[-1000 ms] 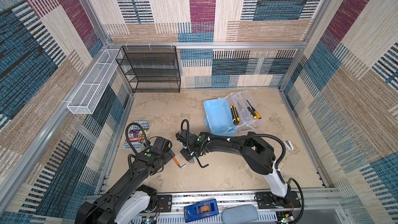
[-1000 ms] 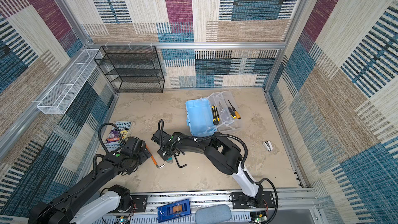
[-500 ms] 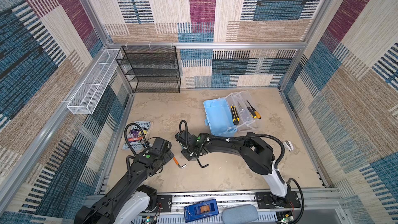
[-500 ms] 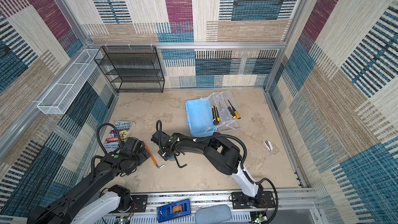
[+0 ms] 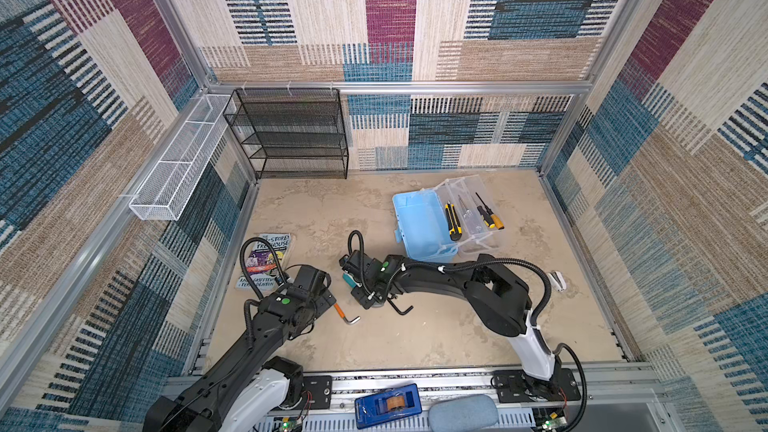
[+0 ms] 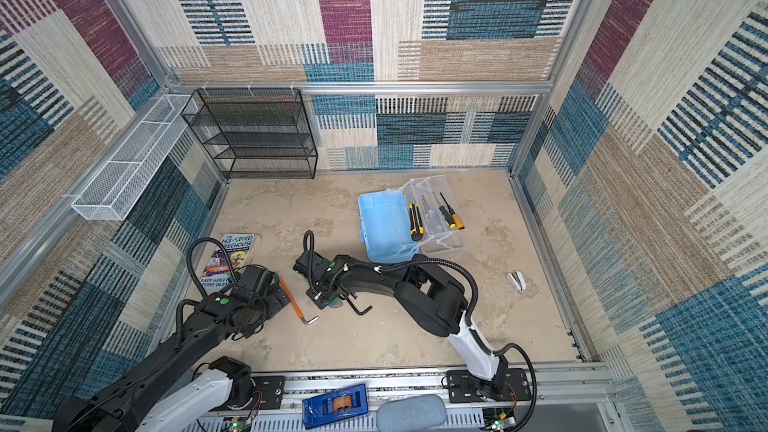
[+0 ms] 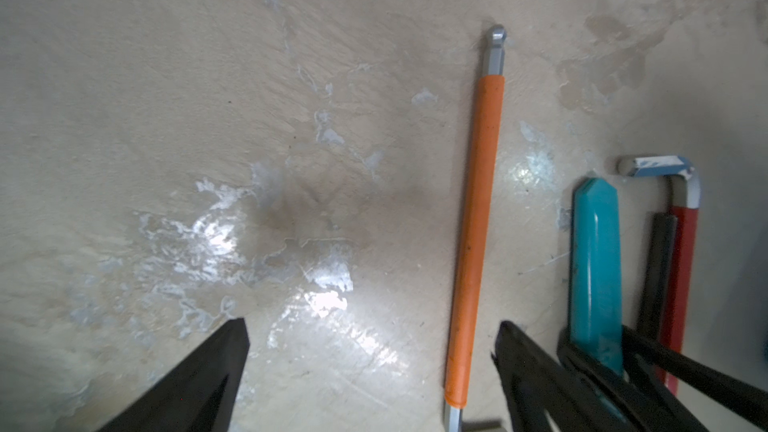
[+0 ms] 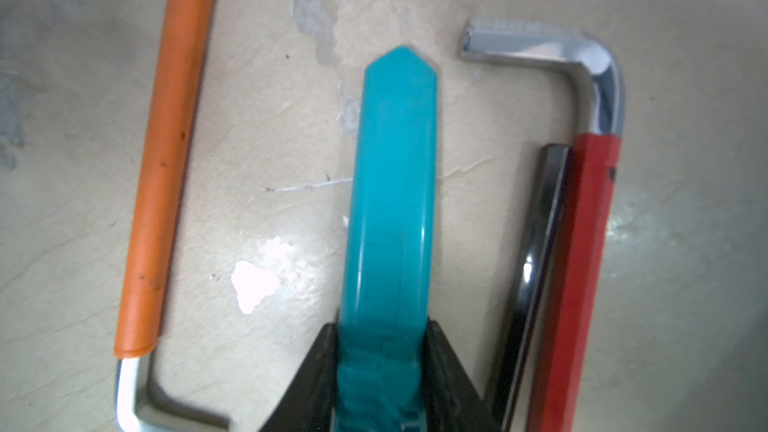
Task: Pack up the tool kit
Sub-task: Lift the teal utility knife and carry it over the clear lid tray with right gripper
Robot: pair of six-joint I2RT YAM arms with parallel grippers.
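Arm at left: the left gripper (image 7: 372,326) hovers low over the bench (image 5: 415,334) in the lower left of both top views, fingers spread wide and holding nothing.
Orange hex key (image 7: 478,209): flat on the bench between the left gripper's spread fingers, much closer to one of them. Its long arm runs along the line the gripper points, so the fingers straddle its thin width.
Teal utility knife (image 8: 390,201): flat on the bench just right of the orange hex key and roughly parallel to it, below centre in the top views.
Arm at right: the right gripper (image 8: 382,334) is clamped on the teal utility knife around its middle, one finger on each flank. The knife's long axis sticks straight out ahead of it.
Red hex key (image 8: 582,263) and black hex key (image 8: 536,263): touching side by side just beyond the knife, outside the grip.
Case (image 5: 415,222): open, up and to the right of the right gripper and well apart from it. Its clear lid (image 5: 473,197), folded out to the right, carries a yellow-black utility knife (image 5: 452,224) and screwdrivers (image 5: 486,218).
Deciding relation: the case lies on the right arm's own side, so that arm looks better placed to carry the knife up and rightward.
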